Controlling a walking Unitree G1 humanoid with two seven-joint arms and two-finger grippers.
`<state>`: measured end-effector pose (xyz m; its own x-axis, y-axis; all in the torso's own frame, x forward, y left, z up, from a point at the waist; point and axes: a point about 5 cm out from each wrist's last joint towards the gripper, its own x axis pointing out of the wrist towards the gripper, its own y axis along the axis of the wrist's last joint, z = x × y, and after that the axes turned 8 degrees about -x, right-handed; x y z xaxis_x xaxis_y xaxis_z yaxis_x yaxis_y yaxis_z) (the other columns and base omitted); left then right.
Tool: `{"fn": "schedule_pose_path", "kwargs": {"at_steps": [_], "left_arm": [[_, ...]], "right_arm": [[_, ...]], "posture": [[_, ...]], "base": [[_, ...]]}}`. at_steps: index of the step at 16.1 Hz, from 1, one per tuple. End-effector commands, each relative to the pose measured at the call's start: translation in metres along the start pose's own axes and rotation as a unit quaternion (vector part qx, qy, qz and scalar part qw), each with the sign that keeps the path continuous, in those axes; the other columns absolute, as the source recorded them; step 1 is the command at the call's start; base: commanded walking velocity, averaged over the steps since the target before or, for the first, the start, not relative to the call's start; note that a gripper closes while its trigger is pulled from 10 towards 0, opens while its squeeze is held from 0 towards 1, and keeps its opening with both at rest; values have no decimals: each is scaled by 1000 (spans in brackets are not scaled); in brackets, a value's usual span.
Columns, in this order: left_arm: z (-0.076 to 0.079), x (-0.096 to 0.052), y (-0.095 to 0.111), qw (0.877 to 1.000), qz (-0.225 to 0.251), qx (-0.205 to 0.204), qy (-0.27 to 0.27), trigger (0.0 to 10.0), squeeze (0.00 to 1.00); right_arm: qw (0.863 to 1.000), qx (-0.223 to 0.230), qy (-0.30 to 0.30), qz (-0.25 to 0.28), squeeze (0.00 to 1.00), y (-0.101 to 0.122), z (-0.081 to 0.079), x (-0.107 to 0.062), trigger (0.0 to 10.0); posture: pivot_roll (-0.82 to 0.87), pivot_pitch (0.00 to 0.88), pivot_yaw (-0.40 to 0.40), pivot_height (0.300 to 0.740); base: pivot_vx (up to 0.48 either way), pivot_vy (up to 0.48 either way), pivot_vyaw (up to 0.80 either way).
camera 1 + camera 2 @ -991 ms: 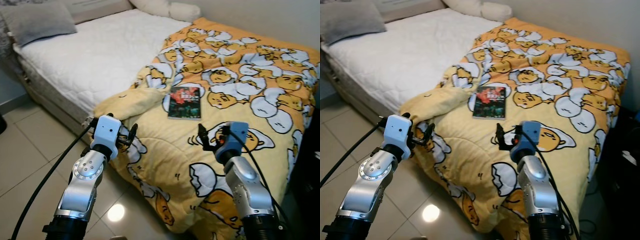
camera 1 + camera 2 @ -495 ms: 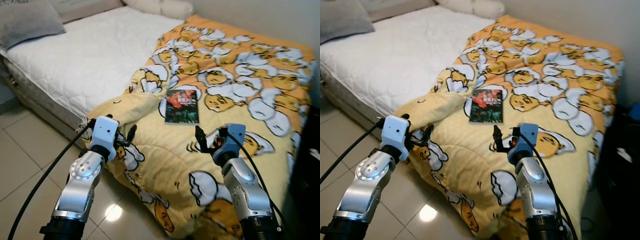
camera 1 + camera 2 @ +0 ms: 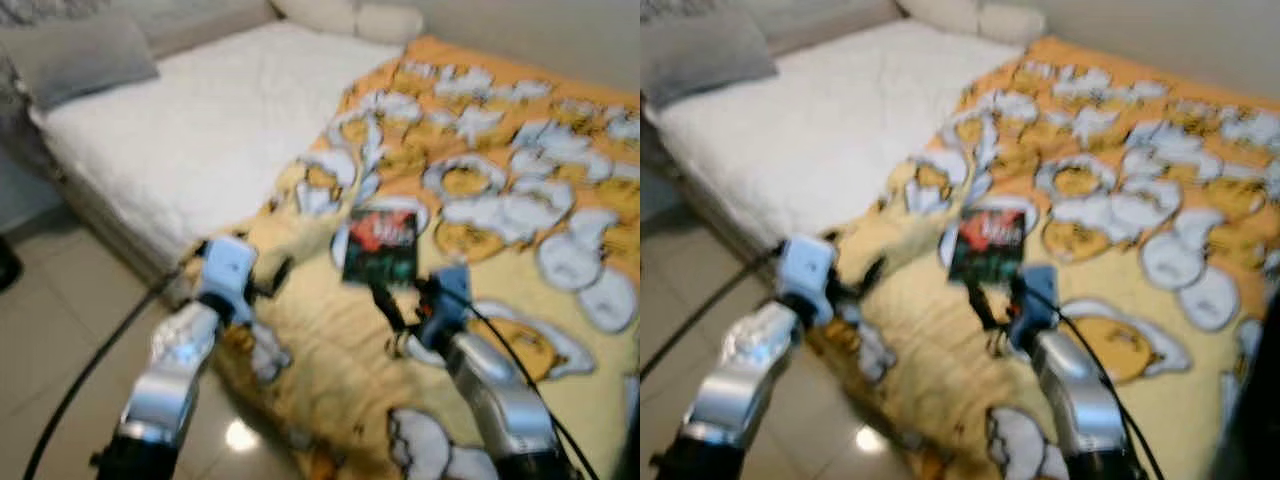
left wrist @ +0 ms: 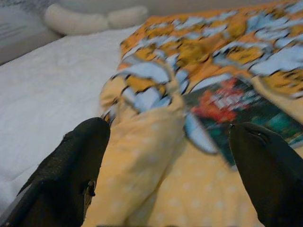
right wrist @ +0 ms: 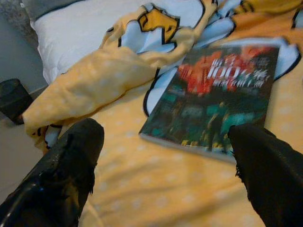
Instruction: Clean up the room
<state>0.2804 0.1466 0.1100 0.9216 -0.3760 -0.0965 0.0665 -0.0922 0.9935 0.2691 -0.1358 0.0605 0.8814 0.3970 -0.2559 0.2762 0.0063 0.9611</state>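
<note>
We stand at the bed's (image 3: pixel 200 140) near edge, closer to it than a second ago; the head views are blurred, so we judge we are mid-step. A dark book (image 3: pixel 381 247) lies flat on the yellow egg-print blanket (image 3: pixel 520 200), near the bed's near edge, beside the blanket's folded-back corner. Our right gripper (image 3: pixel 395 305) now hovers just short of the book, fingers spread wide, holding nothing. Our left gripper (image 3: pixel 275 280) is open and empty too, over the blanket fold. The book looks within reach.
</note>
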Motion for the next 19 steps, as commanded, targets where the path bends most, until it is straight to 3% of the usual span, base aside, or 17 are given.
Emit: {"fn": "schedule_pose_path", "kwargs": {"at_steps": [1, 7, 10, 14, 19], "left_arm": [[-8, -6, -4, 1000, -14, 6, 8, 10000, 843], [-7, -6, -7, 1000, -27, 12, -4, 10000, 839], [-10, -5, -8, 999, -35, 23, 15, 10000, 835], [-14, -1, -4, 999, -25, 14, 27, 10000, 827], [-17, 2, -3, 999, -22, 14, 37, 10000, 831]], "right_arm": [[999, -4, 30, 11, 0, 6, -14, 5, 10000], [1000, 7, 5, 2, 0, 5, -7, 2, 10000], [1000, 8, 1, -1, 0, 4, -7, 3, 10000], [997, 40, -62, 11, 0, 7, 4, 5, 10000], [993, 51, -101, 23, 0, 10, 7, 5, 10000]], "posture": [[90, 0, -17, 740], [85, 0, -6, 740], [88, 0, -7, 740], [87, 0, -8, 740], [84, 0, -3, 740]], "base": [[0, 0, 0], [0, 0, 0], [0, 0, 0], [0, 0, 0], [0, 437, -716]]}}
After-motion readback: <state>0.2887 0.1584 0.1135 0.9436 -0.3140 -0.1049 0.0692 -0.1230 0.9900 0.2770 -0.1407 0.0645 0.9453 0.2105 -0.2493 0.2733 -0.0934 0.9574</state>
